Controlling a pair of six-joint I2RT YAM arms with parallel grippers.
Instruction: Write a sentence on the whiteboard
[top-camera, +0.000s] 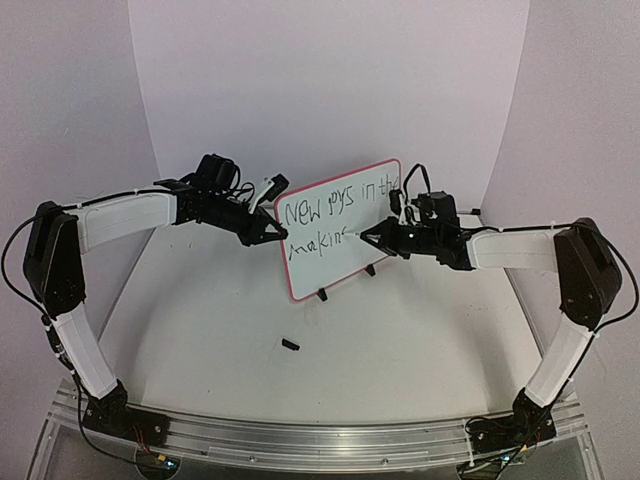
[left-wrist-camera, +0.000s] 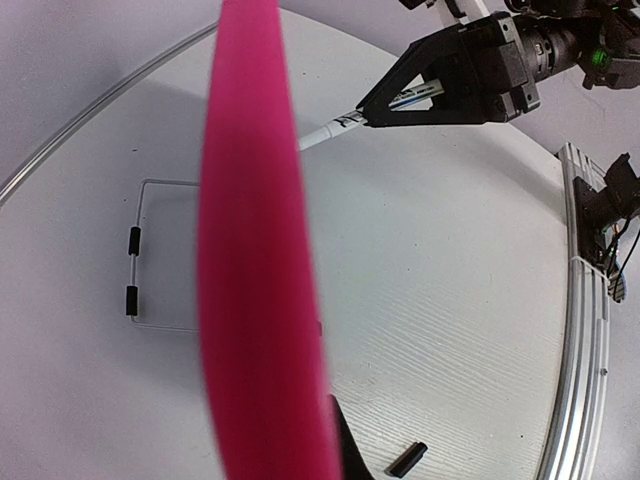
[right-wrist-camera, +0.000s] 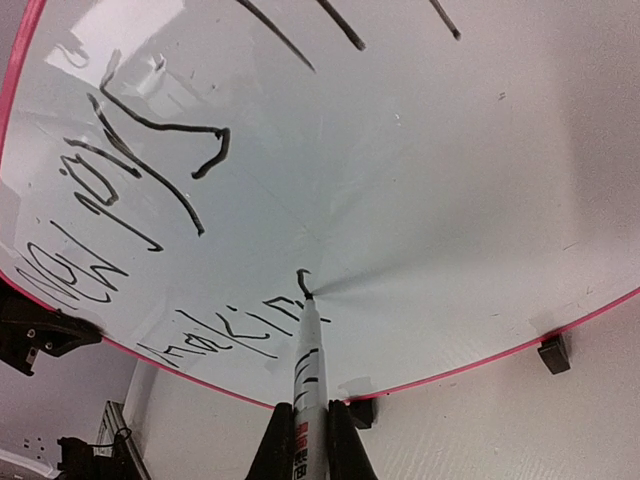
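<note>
Starting on the left: the left claw (top-camera: 278, 232) is pinching shut on the left edge of the whiteboard (top-camera: 335, 272), right on its pink frame. A small black piece (top-camera: 291, 345) is lying on the table (top-camera: 300, 400) just in front of that side. The whiteboard is standing upright on its black feet mid-table. The sentence (top-camera: 335, 205) is running across it in two wobbly black rows. The marker (right-wrist-camera: 308, 350) is touching its tip to the board at the end of the lower row, and the right claw (top-camera: 362, 238) is clamping its barrel.
</note>
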